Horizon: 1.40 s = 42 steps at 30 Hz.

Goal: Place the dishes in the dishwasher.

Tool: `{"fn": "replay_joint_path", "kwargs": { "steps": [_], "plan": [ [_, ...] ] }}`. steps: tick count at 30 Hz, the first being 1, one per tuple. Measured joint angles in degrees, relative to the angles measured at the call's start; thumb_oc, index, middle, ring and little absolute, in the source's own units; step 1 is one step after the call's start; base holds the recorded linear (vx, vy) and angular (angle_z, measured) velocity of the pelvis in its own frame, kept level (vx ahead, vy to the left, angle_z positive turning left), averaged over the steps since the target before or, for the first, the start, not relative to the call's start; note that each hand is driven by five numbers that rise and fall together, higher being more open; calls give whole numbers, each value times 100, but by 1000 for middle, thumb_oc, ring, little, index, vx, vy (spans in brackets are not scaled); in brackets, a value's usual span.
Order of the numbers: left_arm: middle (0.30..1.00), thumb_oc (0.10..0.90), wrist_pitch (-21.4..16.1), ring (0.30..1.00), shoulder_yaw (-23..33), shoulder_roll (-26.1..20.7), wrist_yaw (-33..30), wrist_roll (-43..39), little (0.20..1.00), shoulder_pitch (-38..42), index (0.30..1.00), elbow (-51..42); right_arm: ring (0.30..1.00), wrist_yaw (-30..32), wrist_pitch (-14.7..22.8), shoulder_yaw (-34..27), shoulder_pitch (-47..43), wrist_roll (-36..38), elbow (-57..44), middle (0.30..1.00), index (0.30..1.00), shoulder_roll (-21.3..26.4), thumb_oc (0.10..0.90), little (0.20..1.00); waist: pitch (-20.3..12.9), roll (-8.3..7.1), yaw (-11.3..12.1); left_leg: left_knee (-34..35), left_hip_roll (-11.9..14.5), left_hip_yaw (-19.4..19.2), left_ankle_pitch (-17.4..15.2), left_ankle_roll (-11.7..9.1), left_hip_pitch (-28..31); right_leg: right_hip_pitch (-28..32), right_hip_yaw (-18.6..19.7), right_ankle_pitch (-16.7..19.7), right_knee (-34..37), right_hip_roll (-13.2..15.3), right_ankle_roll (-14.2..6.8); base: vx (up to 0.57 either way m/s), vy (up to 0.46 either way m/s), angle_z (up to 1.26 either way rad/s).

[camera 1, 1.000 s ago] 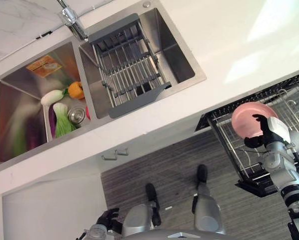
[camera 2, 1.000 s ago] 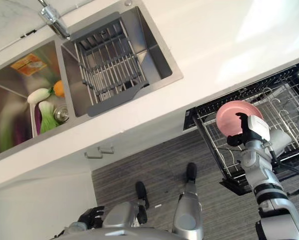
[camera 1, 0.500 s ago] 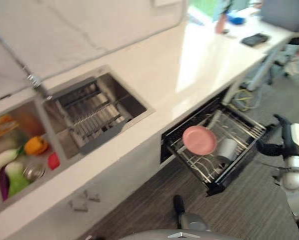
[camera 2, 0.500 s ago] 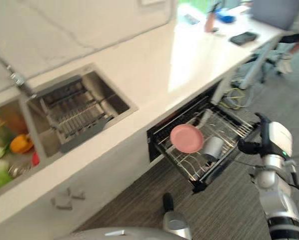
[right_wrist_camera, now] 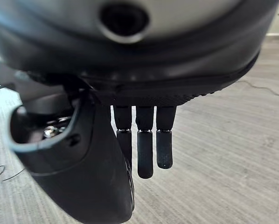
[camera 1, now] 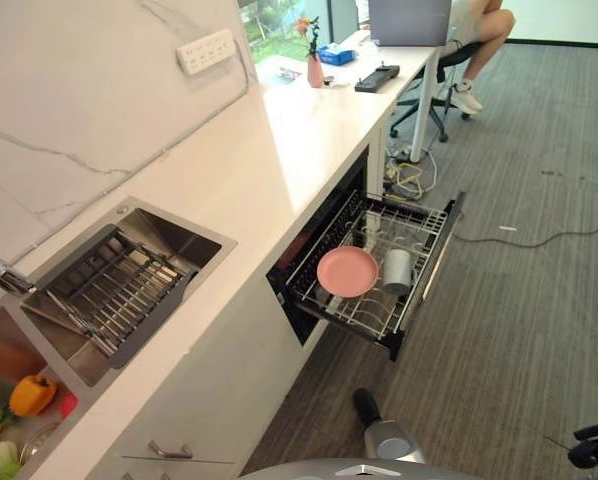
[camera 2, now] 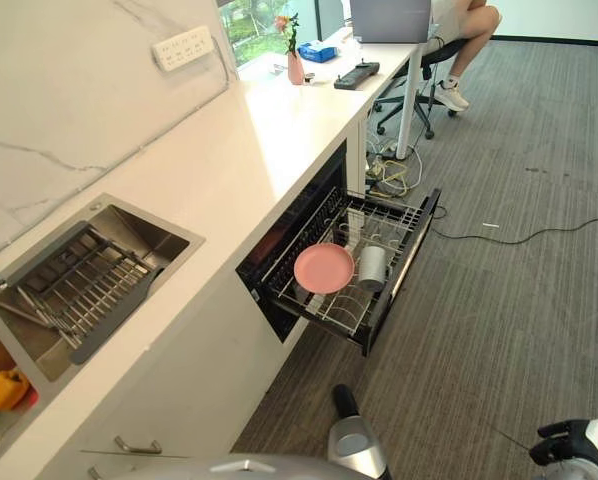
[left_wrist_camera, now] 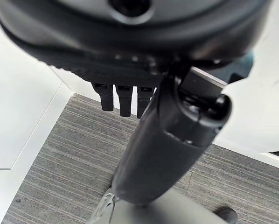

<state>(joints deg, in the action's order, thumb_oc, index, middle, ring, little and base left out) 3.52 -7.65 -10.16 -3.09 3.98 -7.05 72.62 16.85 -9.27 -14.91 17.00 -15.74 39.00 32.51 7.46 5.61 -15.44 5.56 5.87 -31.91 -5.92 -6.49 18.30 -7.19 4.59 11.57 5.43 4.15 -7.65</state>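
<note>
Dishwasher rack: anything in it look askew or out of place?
Nothing stands out. The pink plate lies flat in the pulled-out rack beside a grey cup lying on its side. Nothing spilled or broken shows.

A kitchen set inside an office: a long white counter with a steel double sink and drying rack; a built-in dishwasher with its wire rack pulled out; a marble-look backsplash carrying a row of wall sockets; beyond, grey carpet, a desk with a laptop, and a seated person.
</note>
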Motion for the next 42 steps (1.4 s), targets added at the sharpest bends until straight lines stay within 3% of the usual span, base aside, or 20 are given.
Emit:
{"fn": "replay_joint_path", "kwargs": {
  "steps": [1, 2, 3, 4, 7, 9, 11, 13, 15, 16, 17, 18, 19, 20, 21, 24, 30, 38, 39, 42],
  "plan": [
    [900, 800, -20, 900, -30, 41, 1, -9, 900, -95, 900, -22, 300, 19, 46, 84, -67, -6, -30, 300, 300, -76, 400, 300, 15, 103, 104, -20, 34, 93, 64, 92, -82, -48, -5, -33, -78, 10, -43, -132, -142, 17],
    [900, 800, -284, 900, -2, -21, -7, -42, 900, -220, 900, -257, 300, 237, -35, 139, -271, -3, 91, 300, 300, -318, 400, 300, 14, 53, 354, -313, 165, 376, 73, 57, -443, -335, -229, -143, -637, 57, -90, -151, -182, 106],
    [900, 800, -405, 900, 39, -120, -5, -143, 900, -185, 900, -299, 300, 245, -134, 507, -263, 11, 293, 300, 300, -430, 400, 300, -23, 53, 377, -547, 279, 948, 10, -2, -794, -229, -582, -224, -738, 205, 2, -51, -109, 209],
    [900, 800, -408, 900, 125, -220, 31, -212, 900, -46, 900, -235, 300, -18, -35, 1439, -411, 10, 453, 300, 300, -180, 400, 300, -7, 97, 632, -463, 275, 1400, 50, 83, -1086, -182, -942, -320, -631, 309, 123, -57, -122, 237],
    [900, 800, -234, 900, 124, -147, 67, -376, 900, 122, 900, -62, 300, -103, 253, 1596, -1030, 57, 459, 300, 300, -100, 400, 300, 35, 204, 909, -350, 261, 1535, 170, -3, -1238, -137, -1103, -339, -403, 381, 147, -48, -79, 140],
    [900, 800, -147, 900, 100, 0, 136, -478, 900, -71, 900, -54, 300, 21, 141, 1350, -1976, 304, 893, 300, 300, 86, 400, 300, 178, 313, 1386, -348, 324, 1619, 332, 111, -1353, -176, -1319, -295, -389, 411, 199, -74, -86, 105],
    [900, 800, -111, 900, -313, -4, 196, -569, 900, -145, 900, -260, 300, 83, 322, 1382, -2065, 500, 964, 300, 300, 278, 400, 300, 316, 248, 1405, -499, 276, 1976, 425, 120, -1716, -71, -1714, -283, -152, 582, 158, -95, -44, 106],
    [900, 800, -99, 900, -341, 8, 245, -572, 900, -272, 900, -419, 300, 123, 316, 1352, -2269, 637, 1074, 300, 300, 241, 400, 300, 444, 223, 1479, -432, 261, 1982, 438, 151, -1774, -102, -1739, -284, -121, 636, 44, -79, 0, 44],
    [900, 800, -99, 900, -760, -85, 236, -601, 900, -310, 900, -911, 300, 199, 343, 1234, -2722, 1125, 1298, 300, 300, 131, 400, 300, 565, 386, 1599, -572, 425, 2216, 481, 190, -2427, -866, -1690, -765, -1767, 633, 332, -128, -1, 79],
    [900, 800, -137, 900, -838, -217, 262, -628, 900, -312, 900, -1114, 300, 261, 330, 1215, -2768, 1254, 1350, 300, 300, 53, 400, 300, 585, 283, 1595, -492, 272, 2354, 430, 124, -2574, -838, -1697, -1236, -1863, 820, 317, -83, -9, 110],
    [900, 800, -219, 900, -961, -247, 251, -717, 900, -121, 900, -1319, 300, 330, 311, 1221, -3004, 1389, 1406, 300, 300, 119, 400, 300, 838, 288, 1640, -487, 208, 2449, 555, 33, -2653, -774, -1870, -1033, -1536, 903, 320, -101, -31, 85],
    [900, 800, -221, 900, -991, -141, 314, -810, 900, 45, 900, -1391, 300, 399, 368, 1216, -3356, 1405, 1400, 300, 300, 239, 400, 300, 1084, 514, 1649, -382, 211, 2475, 670, 35, -2581, -638, -1939, -926, -1069, 781, 267, -73, -26, 39],
    [900, 800, -221, 900, -991, -141, 314, -810, 900, 45, 900, -1391, 300, 399, 368, 1216, -3356, 1405, 1400, 300, 300, 239, 400, 300, 1084, 514, 1649, -382, 211, 2475, 670, 35, -2581, -638, -1939, -926, -1069, 781, 267, -96, -36, 29],
    [900, 800, -234, 900, -987, -36, 271, -851, 900, 125, 900, -1387, 300, 367, 383, 1668, -3617, 1404, 1147, 300, 300, 447, 400, 300, 1167, 758, 1647, -184, 246, 2492, 884, 14, -2487, -540, -2163, -532, -703, 748, 268, -29, -18, 24],
    [900, 800, -216, 900, -989, -24, 250, -841, 900, 215, 900, -1379, 300, 353, 404, 1725, -3711, 1405, 1137, 300, 300, 456, 400, 300, 1233, 803, 1698, -168, 229, 2495, 908, 44, -2504, -445, -2194, -497, -541, 741, 234, -37, -23, 29],
    [900, 800, -246, 900, -910, -42, 232, -918, 900, 217, 900, -1402, 300, 380, 451, 1987, -3903, 1359, 1141, 300, 300, 472, 400, 300, 1321, 793, 1737, -102, 151, 2603, 1057, 88, -2531, -140, -2330, -313, 31, 730, 129, -42, -16, 22],
    [900, 800, -302, 900, -895, -470, 289, -1085, 900, 142, 900, -1958, 300, 321, 430, 2504, -4204, 1327, 1132, 300, 300, 812, 400, 300, 1554, 455, 1830, -39, 42, 2831, 1400, 131, -2792, -281, -2506, -19, 27, 797, 164, -57, -7, 22],
    [900, 800, -354, 900, -858, -583, 224, -1230, 900, 177, 900, -2121, 300, 293, 439, 3138, -4772, 861, 1220, 300, 300, 1354, 400, 300, 1691, 468, 1866, -34, 60, 2906, 1356, 96, -2865, -312, -2594, -5, 24, 775, 190, 16, -10, 5],
    [900, 800, -359, 900, -853, -588, 225, -1230, 900, 178, 900, -2141, 364, 282, 472, 3247, -4838, 788, 1282, 364, 364, 1424, 442, 364, 1710, 471, 1881, -35, 60, 2911, 1355, 94, -2866, -311, -2600, -7, 24, 775, 192, 0, 0, 0],
    [900, 800, -414, 900, -769, -590, 241, -1231, 900, 179, 900, -2178, 392, 227, 631, 3338, -4936, 350, 1527, 392, 392, 1566, 461, 392, 1730, 464, 1963, -34, 67, 2923, 1362, 87, -2867, -311, -2597, -10, 26, 767, 195, 0, 0, 0]
  ]
}}
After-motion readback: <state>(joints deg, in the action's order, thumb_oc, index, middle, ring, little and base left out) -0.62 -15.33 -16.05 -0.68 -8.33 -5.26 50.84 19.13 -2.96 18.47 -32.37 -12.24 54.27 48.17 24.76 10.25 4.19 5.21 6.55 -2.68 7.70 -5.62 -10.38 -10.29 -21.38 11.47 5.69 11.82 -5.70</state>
